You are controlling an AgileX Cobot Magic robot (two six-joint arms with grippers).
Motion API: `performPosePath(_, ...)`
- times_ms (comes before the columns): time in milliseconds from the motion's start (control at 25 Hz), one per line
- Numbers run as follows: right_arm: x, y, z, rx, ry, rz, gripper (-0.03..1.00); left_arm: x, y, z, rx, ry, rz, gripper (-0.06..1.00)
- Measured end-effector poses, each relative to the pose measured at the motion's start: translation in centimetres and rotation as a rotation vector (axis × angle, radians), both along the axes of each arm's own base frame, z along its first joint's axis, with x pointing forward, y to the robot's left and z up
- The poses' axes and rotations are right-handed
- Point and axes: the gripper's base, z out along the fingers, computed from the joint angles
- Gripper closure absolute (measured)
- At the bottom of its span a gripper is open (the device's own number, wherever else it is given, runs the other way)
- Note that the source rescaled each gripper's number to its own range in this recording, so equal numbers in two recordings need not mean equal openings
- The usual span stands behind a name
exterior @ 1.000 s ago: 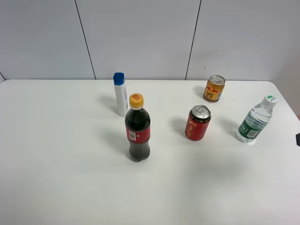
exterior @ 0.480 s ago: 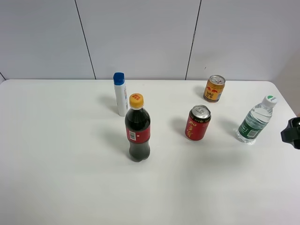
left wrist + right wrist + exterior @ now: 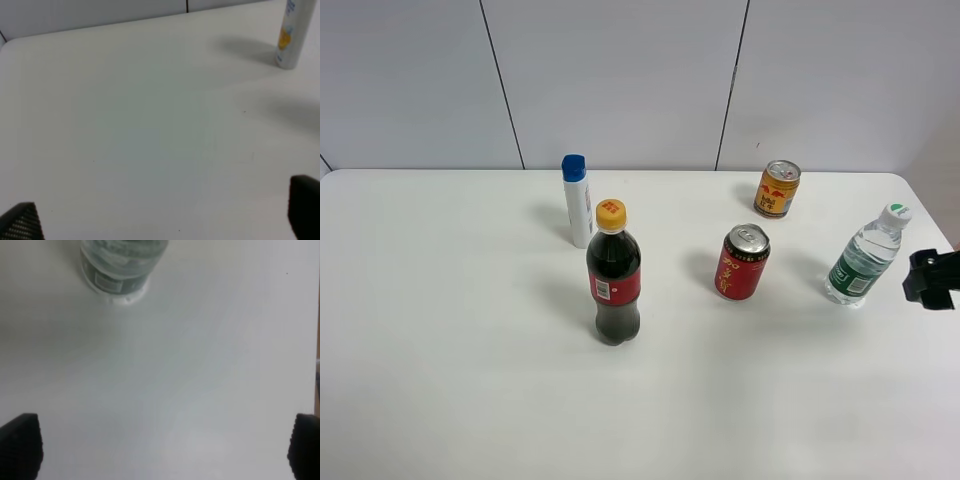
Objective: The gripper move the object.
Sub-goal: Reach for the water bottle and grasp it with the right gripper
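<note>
Near the water bottle point(image 3: 866, 258), the right hand point(image 3: 928, 280) hangs spread wide, holding nothing.

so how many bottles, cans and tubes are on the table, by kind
bottles: 2, the cola bottle and the water bottle
cans: 2, the red can and the gold can
tubes: 1, the white tube
total: 5
</note>
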Motion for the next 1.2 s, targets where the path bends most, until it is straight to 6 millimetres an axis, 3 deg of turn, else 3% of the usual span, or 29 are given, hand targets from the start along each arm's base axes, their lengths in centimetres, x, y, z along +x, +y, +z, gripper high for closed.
performPosePath(440,2.8,0.1,-2.7,0.020,0.060,-0.015,-0.03,0.0,0.0,0.0,0.000,0.000,0.000,-0.06)
performPosePath(720,3.7,0.1,-3.0,0.029,0.002,-0.025,-0.03,0.0,0.0,0.0,0.000,0.000,0.000,-0.06)
performPosePath(840,3.5,0.2,-4.1,0.040,-0.032,-0.010,-0.03,0.0,0.0,0.0,0.000,0.000,0.000,-0.06)
performPosePath(1000,2.0,0.6,-7.4,0.070,-0.053,0.021,-0.03,0.0,0.0,0.0,0.000,0.000,0.000,-0.06)
performPosePath(1200,1.1,0.9,-9.0,0.103,-0.076,0.015,-0.03,0.0,0.0,0.0,0.000,0.000,0.000,-0.06)
